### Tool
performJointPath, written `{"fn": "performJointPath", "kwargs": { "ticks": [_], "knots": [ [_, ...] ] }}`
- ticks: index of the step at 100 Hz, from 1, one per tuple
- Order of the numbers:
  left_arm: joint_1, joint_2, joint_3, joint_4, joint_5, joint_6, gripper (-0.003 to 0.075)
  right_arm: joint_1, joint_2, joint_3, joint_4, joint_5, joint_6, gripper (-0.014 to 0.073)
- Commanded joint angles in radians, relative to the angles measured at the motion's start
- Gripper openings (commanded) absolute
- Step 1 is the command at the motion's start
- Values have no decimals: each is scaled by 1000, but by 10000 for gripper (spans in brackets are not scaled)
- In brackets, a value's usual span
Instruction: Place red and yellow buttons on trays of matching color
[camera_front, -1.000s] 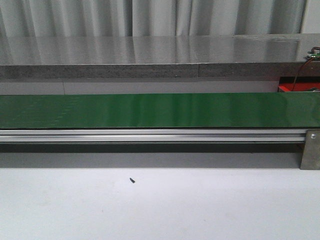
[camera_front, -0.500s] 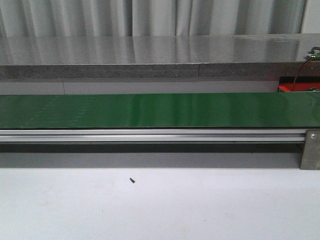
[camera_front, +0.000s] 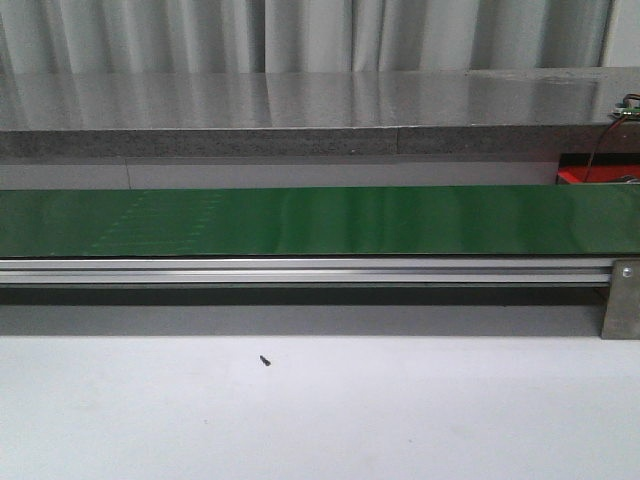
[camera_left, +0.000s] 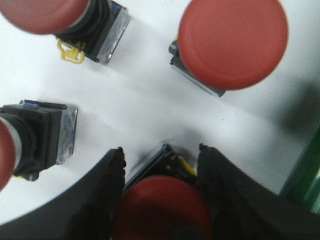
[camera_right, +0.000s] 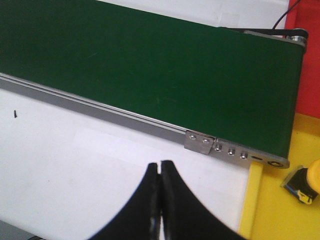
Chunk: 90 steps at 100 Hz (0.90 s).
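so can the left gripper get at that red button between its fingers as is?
Probably yes. The left gripper is open, its fingers either side of the red button. Neighbouring buttons sit apart from it on the white surface, leaving closing room.

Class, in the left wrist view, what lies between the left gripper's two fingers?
A red button, cap toward the camera, sits between the left gripper's fingers.

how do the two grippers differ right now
The left gripper is open with a red button between its fingers; the right gripper is shut and empty. The left hangs over a white surface among red buttons; the right sits beside the green belt. Both have dark curved fingers.
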Motion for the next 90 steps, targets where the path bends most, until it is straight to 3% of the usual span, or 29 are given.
{"fn": "performJointPath", "kwargs": {
  "ticks": [1, 9, 17, 46, 90],
  "knots": [
    [1, -51, -43, -4, -12, -11, 174, 0, -12, -25, 12, -47, -10, -68],
    [1, -53, -73, -2, 20, -11, 105, 0, -12, -25, 12, -47, -10, -68],
    [1, -58, -100, -2, 59, -11, 85, 0, -12, -25, 12, -47, -10, -68],
    [-17, -185, -154, -115, 138, 63, 84, 0, -12, -25, 12, -47, -10, -68],
    [-213, -238, -151, -155, 136, 91, 84, 0, -12, -25, 12, -47, -10, -68]
  ]
}}
